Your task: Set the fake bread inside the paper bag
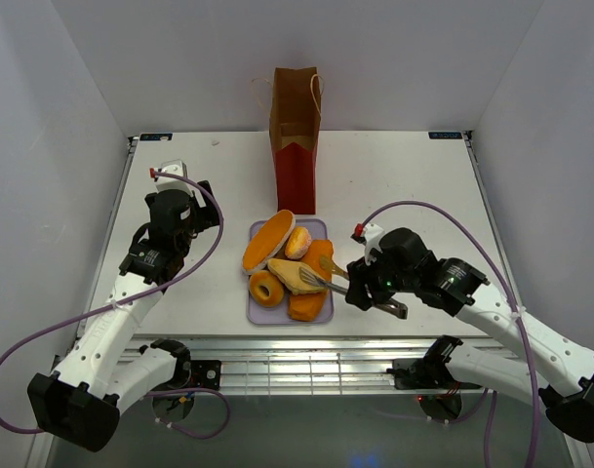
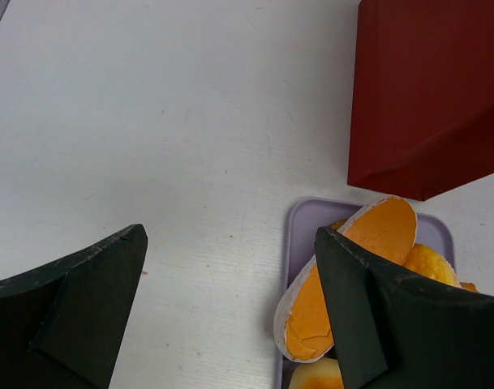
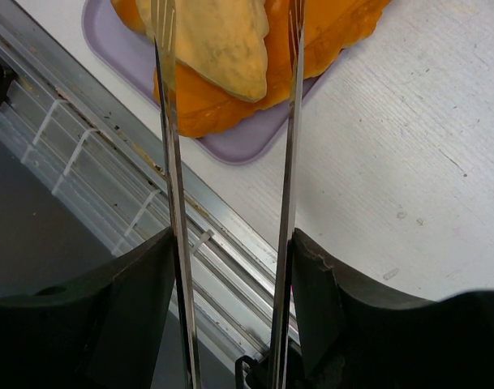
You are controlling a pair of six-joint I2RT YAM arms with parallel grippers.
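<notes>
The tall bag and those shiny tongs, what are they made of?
The paper bag looks like matte brown kraft paper, sharply folded, with a red lower half. The tongs look like metal: thin shiny strips with bright glints and forked tips; steel is only a guess.

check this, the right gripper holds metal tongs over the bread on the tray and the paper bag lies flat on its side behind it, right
Not quite: the paper bag stands upright, not on its side, as the top external view shows. The rest holds: the right gripper holds metal tongs over the fake bread on the tray, the bag behind it.
</notes>
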